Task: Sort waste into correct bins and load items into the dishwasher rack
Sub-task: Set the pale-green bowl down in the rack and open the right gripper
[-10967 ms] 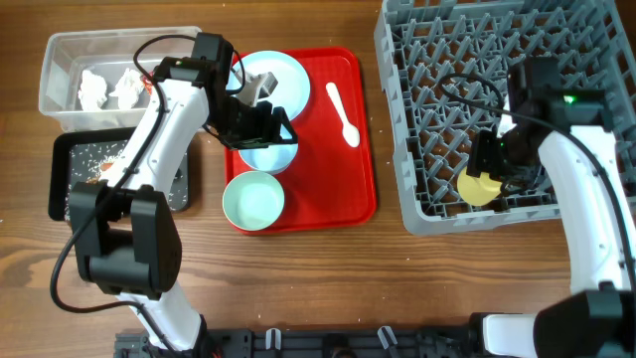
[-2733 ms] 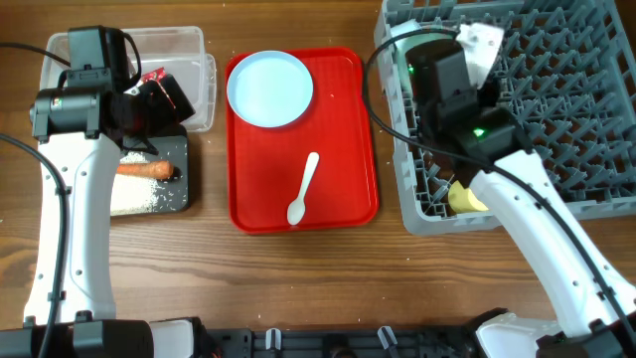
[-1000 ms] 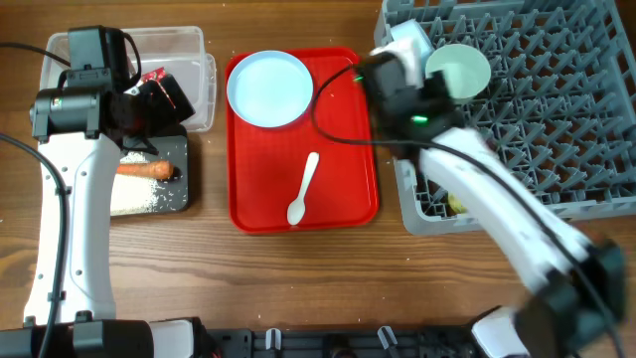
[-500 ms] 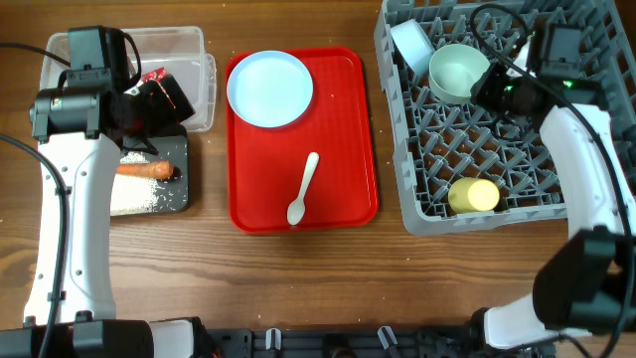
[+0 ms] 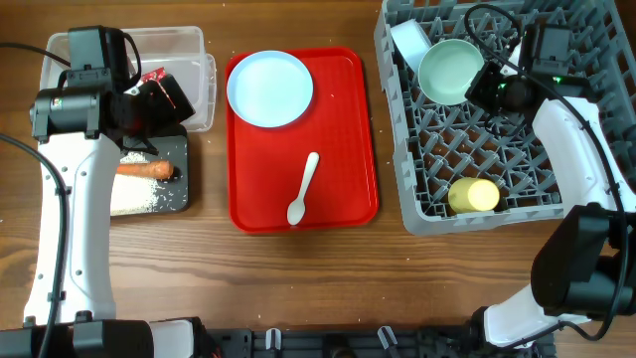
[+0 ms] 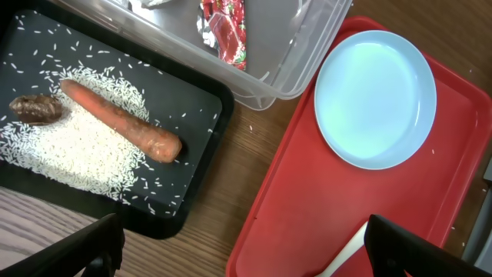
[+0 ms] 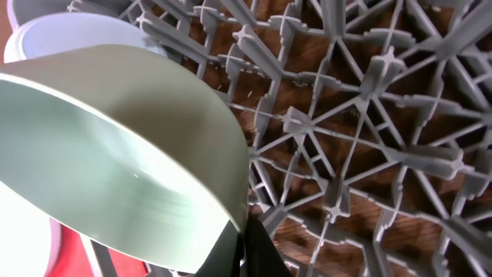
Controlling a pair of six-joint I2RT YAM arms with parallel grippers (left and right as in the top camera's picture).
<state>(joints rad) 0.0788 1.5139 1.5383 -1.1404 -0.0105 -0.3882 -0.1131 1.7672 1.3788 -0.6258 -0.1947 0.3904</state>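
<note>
The mint-green bowl (image 5: 449, 70) (image 7: 115, 146) leans in the far left part of the grey dishwasher rack (image 5: 596, 149) (image 7: 369, 115). My right gripper (image 5: 484, 85) (image 7: 246, 246) is shut on its rim. A white bowl (image 5: 407, 40) (image 7: 69, 31) stands beside it, and a yellow cup (image 5: 474, 195) lies near the rack's front. My left gripper (image 5: 149, 99) (image 6: 244, 235) hangs open and holds nothing, above the clear tub (image 5: 199, 60) and black tray (image 6: 192, 100). The black tray holds a carrot (image 6: 119, 123), rice (image 6: 69, 154) and a brown scrap (image 6: 34, 109). A red wrapper (image 6: 223, 19) lies in the tub.
A flat red serving tray (image 5: 348, 149) lies between the bins and the rack. On it are a pale blue plate (image 5: 269, 89) (image 6: 375, 100) and a white spoon (image 5: 303, 189). Bare wooden table runs along the front.
My right gripper has shut on the mint-green bowl's rim, and the bowl has moved from the red tray into the rack. The left arm has moved up and to the left.
</note>
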